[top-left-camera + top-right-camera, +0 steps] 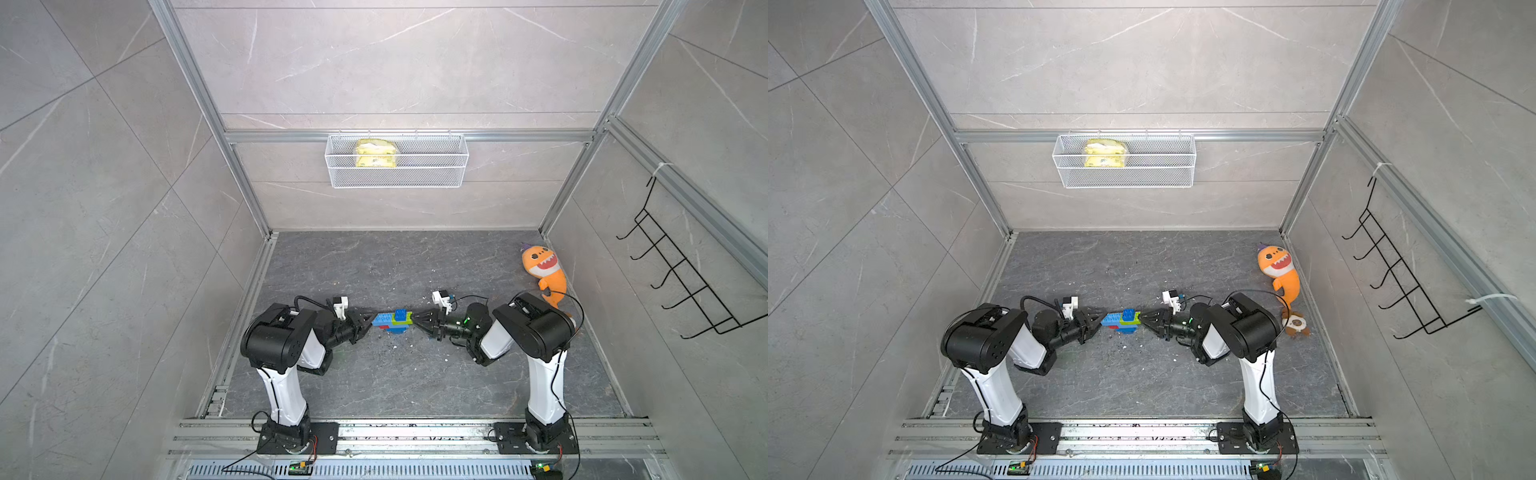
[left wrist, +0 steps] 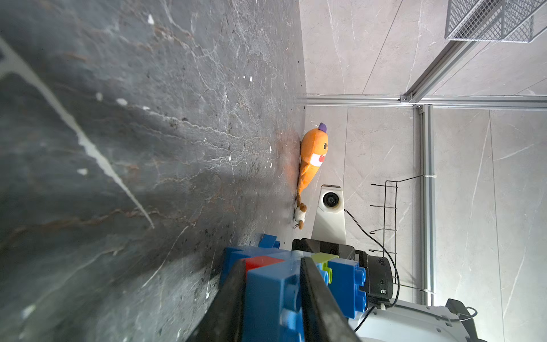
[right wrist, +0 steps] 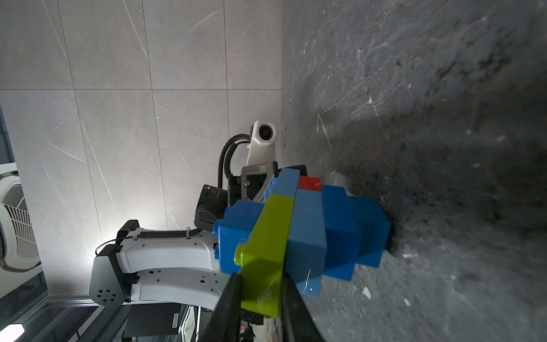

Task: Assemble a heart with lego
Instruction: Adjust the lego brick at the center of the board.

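Both top views were bright and evenly lit from overhead, with soft, short shadows on the dark floor. The straight frame rails leaned and bowed toward the picture edges. In the left wrist view the near fingers and the heart were blurred, out of focus. In the right wrist view white glare bloomed on the wall beside the left arm, and the floor lay shadowed.
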Motion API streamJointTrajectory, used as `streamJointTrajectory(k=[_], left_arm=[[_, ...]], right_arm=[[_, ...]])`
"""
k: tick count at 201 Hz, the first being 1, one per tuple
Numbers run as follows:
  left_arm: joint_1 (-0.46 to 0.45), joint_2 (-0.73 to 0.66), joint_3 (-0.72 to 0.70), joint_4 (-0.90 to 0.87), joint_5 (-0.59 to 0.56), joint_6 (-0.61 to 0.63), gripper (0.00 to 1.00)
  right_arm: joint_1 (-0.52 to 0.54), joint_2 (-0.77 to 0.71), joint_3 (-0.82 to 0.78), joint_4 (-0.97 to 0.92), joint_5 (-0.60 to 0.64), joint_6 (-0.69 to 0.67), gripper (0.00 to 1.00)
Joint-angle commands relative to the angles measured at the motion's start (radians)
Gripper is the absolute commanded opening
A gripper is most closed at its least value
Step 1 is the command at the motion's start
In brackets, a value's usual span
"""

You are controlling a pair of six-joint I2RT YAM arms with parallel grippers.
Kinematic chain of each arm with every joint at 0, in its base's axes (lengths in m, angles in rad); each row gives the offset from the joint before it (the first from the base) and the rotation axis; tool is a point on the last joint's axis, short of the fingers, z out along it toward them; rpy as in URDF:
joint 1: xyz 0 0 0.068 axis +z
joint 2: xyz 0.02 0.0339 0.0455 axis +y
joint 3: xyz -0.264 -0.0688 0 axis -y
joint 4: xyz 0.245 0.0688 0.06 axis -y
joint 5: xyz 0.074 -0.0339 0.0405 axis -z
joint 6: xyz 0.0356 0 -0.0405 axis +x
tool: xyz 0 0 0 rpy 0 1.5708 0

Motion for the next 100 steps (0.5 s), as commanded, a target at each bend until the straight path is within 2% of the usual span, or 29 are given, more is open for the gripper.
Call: streamJointTrajectory(k=[1, 33, 56, 100], left_arm=[[-0.004, -0.014, 0.014, 0.045, 0.016, -0.005, 0.22], [-0.005, -0.01, 0.024, 0.044, 0.015, -0.008, 0.16], [-0.004, -0.005, 0.026, 0.044, 0.014, -0.005, 0.14], [-0.003, -0.013, 0.032, 0.044, 0.017, 0.007, 0.12]], right_arm=[[0.005, 0.041, -0.02, -0.107, 0.018, -0.015, 0.24], [0.005, 0.038, -0.023, -0.107, 0.018, -0.018, 0.31], [0.004, 0.032, -0.026, -0.107, 0.021, -0.019, 0.4], [-0.006, 0.007, -0.015, -0.107, 0.013, -0.02, 0.43]])
